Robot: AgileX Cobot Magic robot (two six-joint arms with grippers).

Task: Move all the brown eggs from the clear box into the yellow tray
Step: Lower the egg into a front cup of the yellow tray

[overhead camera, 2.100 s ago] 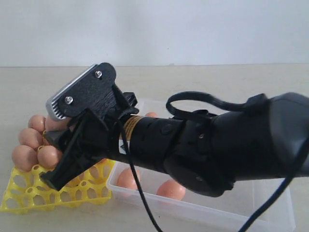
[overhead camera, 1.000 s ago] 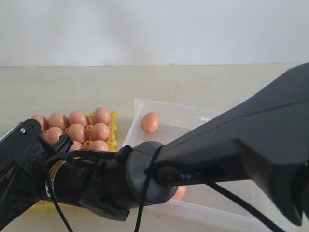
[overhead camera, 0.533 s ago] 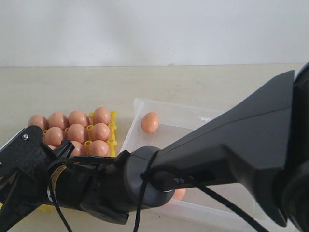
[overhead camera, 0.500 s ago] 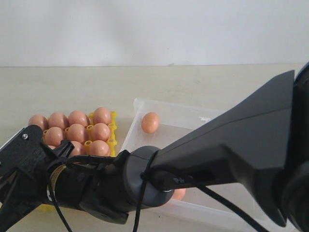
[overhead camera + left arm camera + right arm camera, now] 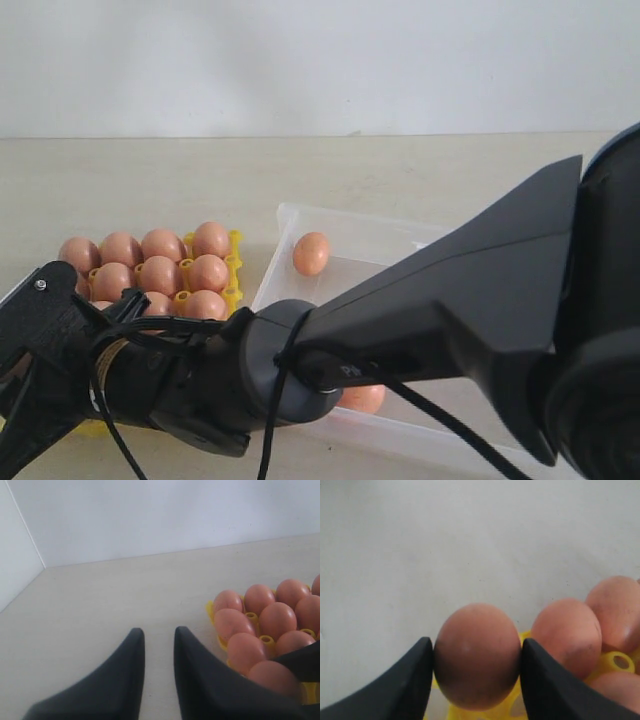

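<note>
Black and bulky, the right arm (image 5: 450, 300) fills the near side, reaching across to the near left. The right claw (image 5: 477, 652) is clamped on one smooth pinkish-brown egg (image 5: 477, 645), a finger against each side, yellow lattice showing just beneath; whether this egg touches a cell I cannot tell. Behind lies the square bright-yellow plastic egg tray (image 5: 234, 244) on the pale beige worktop (image 5: 400, 180), rows of brown eggs (image 5: 160, 275) seated in its cells. Just right of the tray lies the shallow clear plastic box (image 5: 350, 222); one egg (image 5: 311, 253) rests near its far left corner, another egg (image 5: 362, 398) by its near wall, half hidden by the arm. The left claw (image 5: 158, 631) hangs over bare worktop beside the tray, its black fingers (image 5: 125, 670) a narrow slit apart, nothing between. A white wall (image 5: 320, 60) closes the far side.
</note>
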